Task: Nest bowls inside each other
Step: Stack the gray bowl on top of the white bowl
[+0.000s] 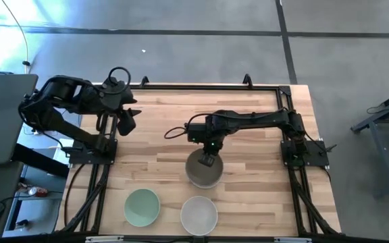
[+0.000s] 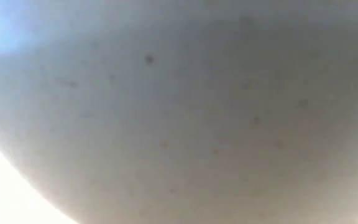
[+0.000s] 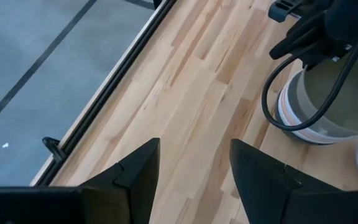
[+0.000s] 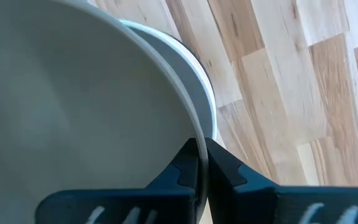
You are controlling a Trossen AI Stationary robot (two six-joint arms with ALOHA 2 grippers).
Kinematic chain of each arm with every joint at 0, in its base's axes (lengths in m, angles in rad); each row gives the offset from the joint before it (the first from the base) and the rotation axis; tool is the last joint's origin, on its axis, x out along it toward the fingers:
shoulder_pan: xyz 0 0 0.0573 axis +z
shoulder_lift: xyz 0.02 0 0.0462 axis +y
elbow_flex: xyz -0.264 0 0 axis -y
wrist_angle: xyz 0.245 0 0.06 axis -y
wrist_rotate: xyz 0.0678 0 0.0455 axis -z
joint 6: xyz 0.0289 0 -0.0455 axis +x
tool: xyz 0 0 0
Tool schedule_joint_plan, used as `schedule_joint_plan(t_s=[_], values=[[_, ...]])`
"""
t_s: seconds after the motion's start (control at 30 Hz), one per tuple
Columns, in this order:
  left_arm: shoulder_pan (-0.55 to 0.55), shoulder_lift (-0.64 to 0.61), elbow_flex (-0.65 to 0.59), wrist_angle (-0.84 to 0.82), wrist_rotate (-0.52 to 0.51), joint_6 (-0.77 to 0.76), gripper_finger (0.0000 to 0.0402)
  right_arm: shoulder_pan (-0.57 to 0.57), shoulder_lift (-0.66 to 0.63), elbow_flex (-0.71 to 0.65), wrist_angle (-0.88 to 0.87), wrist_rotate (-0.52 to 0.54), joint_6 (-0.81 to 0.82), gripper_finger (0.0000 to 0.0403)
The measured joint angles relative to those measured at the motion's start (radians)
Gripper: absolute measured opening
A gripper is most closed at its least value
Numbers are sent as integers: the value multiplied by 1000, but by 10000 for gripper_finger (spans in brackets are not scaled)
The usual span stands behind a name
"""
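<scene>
A wooden table [image 1: 161, 135] carries three sets of bowls, with the bowl stack [image 1: 203, 170] near its middle serving as the reference point. Its top bowl is olive grey-green [image 4: 73, 112], seated in a white one [image 4: 201, 81] with more rims below. The right gripper [image 1: 208, 160] sits directly over that stack, fingers clenched on the grey-green bowl's rim. Toward the table's front edge from the stack stand a white bowl [image 1: 199, 215], just beside it, and a pale mint green bowl [image 1: 142, 206], further left. The left gripper [image 1: 125, 121] hovers well apart from the stack at the far left, fingers released, grasping nothing.
</scene>
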Motion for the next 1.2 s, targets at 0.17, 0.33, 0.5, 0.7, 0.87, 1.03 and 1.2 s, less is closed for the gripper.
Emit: schedule_joint_plan(t_s=[0.17,0.33,0.5,0.7,0.87,1.03,1.2], values=[[0,-1,0,3,0,0,184,0,7,0,-1,10,-4,0],[0,-1,0,3,1,0,184,12,39,0,-6,8,-22,0],[-1,-1,0,3,6,-4,184,24,63,0,-7,7,-34,0],[-1,-1,0,3,17,-4,184,24,69,0,3,26,-38,0],[-1,-1,0,2,17,-3,184,24,69,0,2,36,-48,0],[-1,-3,0,2,17,-3,184,25,69,0,2,57,-50,0],[-1,-4,0,1,17,-7,184,24,78,0,5,64,-65,0]])
